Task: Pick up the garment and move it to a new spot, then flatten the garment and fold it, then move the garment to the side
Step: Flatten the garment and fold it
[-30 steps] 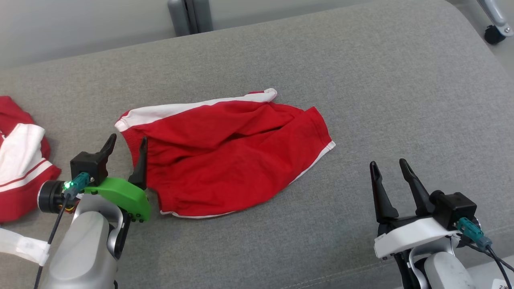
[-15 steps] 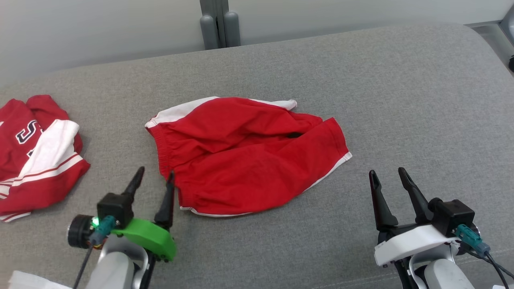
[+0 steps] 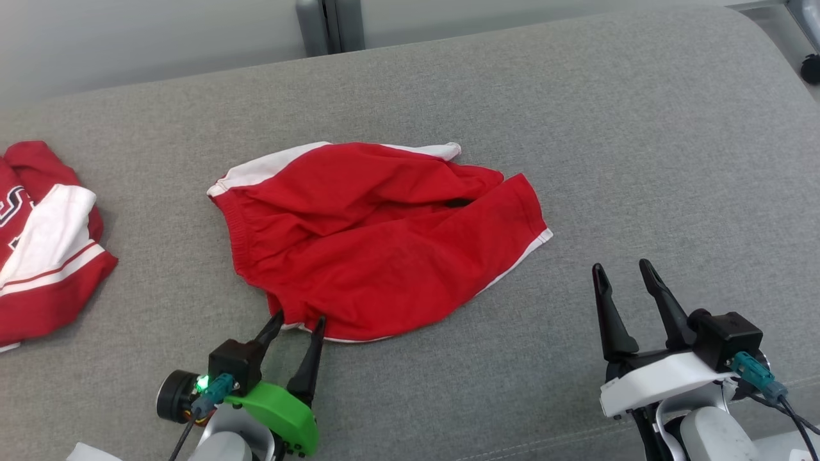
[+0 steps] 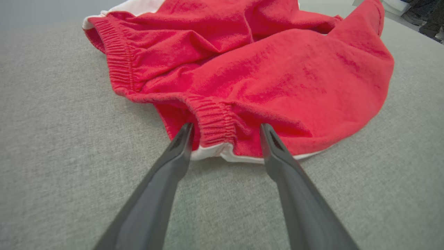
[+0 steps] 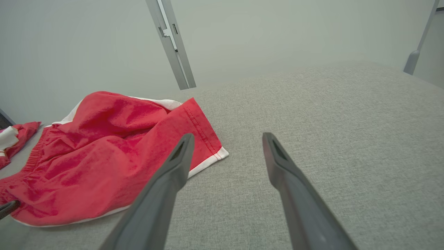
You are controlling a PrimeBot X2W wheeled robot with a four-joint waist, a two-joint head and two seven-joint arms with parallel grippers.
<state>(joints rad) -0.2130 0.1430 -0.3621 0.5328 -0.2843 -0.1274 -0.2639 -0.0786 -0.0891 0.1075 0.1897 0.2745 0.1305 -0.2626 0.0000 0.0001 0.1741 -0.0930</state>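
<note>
Crumpled red shorts (image 3: 384, 243), soft knit with white piping and a ribbed elastic waistband (image 4: 215, 121), lie on coarse grey upholstery (image 3: 640, 128). The left gripper (image 3: 299, 318) has its tapered dark fingers spread, straddling the near waistband corner. The right gripper (image 3: 621, 266), likewise spread, hangs over bare fabric, the shorts' hem to its left.

This looks to me like a robot test room or lab, though I can't be sure. I work over a broad grey upholstered cushion (image 3: 640, 160) with a stitched seam (image 3: 512, 442) along its near edge, set against a bare pale wall (image 5: 277, 34). A grey metal post (image 5: 171, 45) stands behind its far edge, and a black caster (image 3: 810, 67) shows past the far right corner. Laundry lies on it: red shorts (image 3: 384, 243) mid-cushion and a red-and-white lettered top (image 3: 45, 256) at the left edge.
</note>
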